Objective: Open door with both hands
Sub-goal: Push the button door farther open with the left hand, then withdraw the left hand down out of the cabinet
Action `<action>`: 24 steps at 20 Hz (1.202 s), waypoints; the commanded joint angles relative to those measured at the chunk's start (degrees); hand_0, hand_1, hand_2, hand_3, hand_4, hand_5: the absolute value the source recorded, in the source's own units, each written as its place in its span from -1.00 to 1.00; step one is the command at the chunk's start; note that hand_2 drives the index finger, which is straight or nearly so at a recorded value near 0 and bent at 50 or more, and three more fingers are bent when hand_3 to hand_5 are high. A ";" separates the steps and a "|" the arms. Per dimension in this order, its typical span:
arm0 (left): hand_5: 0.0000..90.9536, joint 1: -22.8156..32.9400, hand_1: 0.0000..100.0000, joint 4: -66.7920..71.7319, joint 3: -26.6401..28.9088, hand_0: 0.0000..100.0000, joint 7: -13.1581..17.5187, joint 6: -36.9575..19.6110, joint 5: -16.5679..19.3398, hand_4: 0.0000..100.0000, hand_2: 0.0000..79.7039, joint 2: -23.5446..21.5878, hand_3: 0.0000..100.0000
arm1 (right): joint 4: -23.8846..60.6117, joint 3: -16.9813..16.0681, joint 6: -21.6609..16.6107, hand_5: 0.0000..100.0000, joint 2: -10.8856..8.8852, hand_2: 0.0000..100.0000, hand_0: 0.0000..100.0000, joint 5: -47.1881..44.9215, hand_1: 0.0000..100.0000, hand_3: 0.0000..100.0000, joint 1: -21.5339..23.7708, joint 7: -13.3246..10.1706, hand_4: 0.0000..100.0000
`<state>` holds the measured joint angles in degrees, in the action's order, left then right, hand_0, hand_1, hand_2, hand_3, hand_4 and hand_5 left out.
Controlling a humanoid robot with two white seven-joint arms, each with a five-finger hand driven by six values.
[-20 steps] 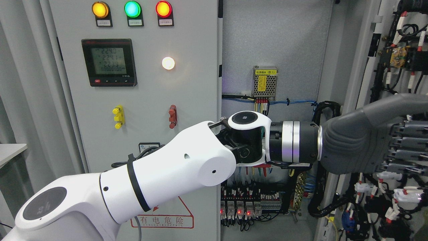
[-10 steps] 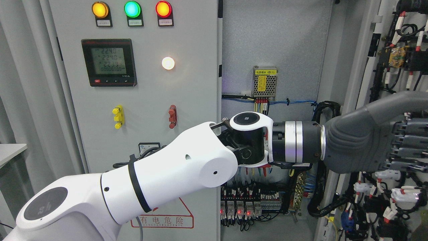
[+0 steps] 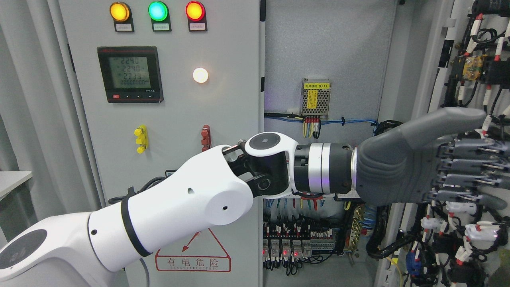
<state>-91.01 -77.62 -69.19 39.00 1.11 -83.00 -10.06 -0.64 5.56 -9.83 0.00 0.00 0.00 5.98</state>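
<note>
The cabinet's left door (image 3: 179, 119) is shut; it carries three lamps, a meter and a warning label. The right door (image 3: 474, 63) is swung wide open at the picture's right, its wired inner side facing me. My left arm comes in from the lower left and reaches across the open cabinet. My left hand (image 3: 466, 167) is grey, with fingers (image 3: 470, 163) stretched out flat and the thumb on top. It holds nothing and lies in front of the open door's inner side. Whether it touches the door cannot be told. My right hand is out of view.
The open cabinet (image 3: 326, 48) shows a grey back plate, a small power supply (image 3: 316, 98), blue wires and a row of terminal blocks (image 3: 287, 243) low down. Cable bundles (image 3: 382, 223) hang by the door hinge. A table corner (image 3: 12, 179) shows at the far left.
My left arm has drawn back to the left and the hand with it, so more of the fingers and thumb show now. The open door stays where it was.
</note>
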 commanded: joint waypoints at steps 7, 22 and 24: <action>-1.00 21.02 -1.00 -18.26 3.27 -0.42 -9.46 -5.24 22.34 -0.93 -0.93 -24.82 -0.94 | -0.06 0.24 -0.02 -1.00 -0.70 -1.00 -0.56 -1.23 -1.00 -1.00 0.52 0.00 -1.00; -1.00 87.20 -1.00 3.58 26.81 -0.42 -14.81 -3.40 53.55 -0.93 -0.93 -17.20 -0.94 | 8.02 -0.20 -0.02 -1.00 -0.61 -1.00 -0.56 -1.41 -1.00 -1.00 2.37 -0.09 -1.00; -1.00 92.48 -1.00 12.45 31.46 -0.42 -18.85 -4.18 53.82 -0.93 -0.93 -12.55 -0.94 | 9.86 -0.11 -0.10 -1.00 -0.70 -1.00 -0.56 -1.41 -1.00 -1.00 2.98 -0.09 -1.00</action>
<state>-18.40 -84.97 -54.43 24.40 -2.18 -35.10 -29.06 2.77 5.48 -9.92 0.00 0.00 1.16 6.16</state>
